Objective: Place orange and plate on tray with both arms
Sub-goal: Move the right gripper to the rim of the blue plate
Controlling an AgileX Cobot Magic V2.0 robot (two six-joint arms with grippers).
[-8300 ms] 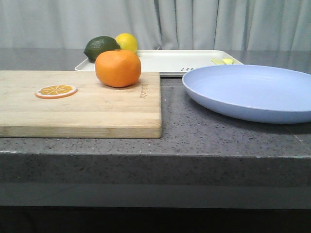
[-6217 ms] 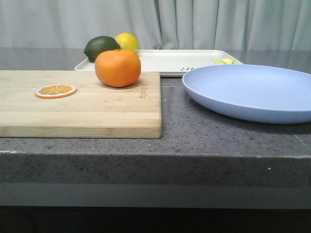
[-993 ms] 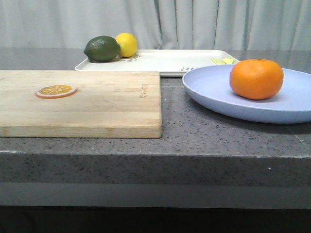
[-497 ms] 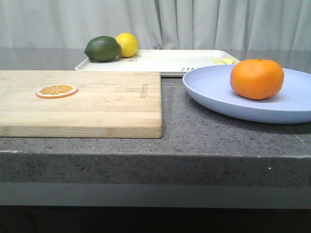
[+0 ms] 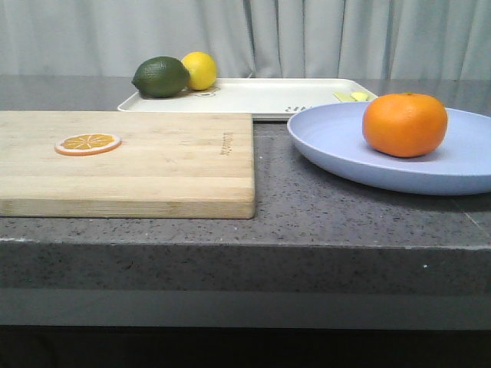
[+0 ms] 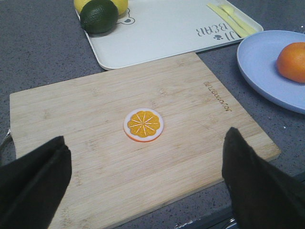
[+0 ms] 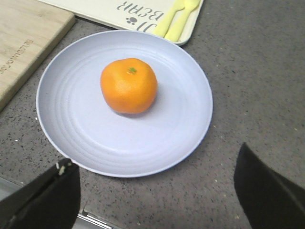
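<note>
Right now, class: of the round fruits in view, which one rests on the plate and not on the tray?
The orange: it sits on the plate, while the lemon and lime sit on the tray.

The place looks like a staged kitchen counter: a dark speckled stone worktop (image 5: pixel 307 199) carries a wooden cutting board (image 5: pixel 153 169), fruit and tableware, with plain grey curtains (image 5: pixel 322 34) hanging behind.

We see our right gripper (image 7: pixel 157 191) with its fingers (image 7: pixel 43 195) spread wide apart, holding nothing. Ahead of it, between the fingers, sits the plate (image 7: pixel 95 138) on the counter (image 7: pixel 248 71), the orange (image 7: pixel 128 86) resting near its centre. Beyond lies the tray (image 7: pixel 109 12) with yellow cutlery (image 7: pixel 176 19).
</note>
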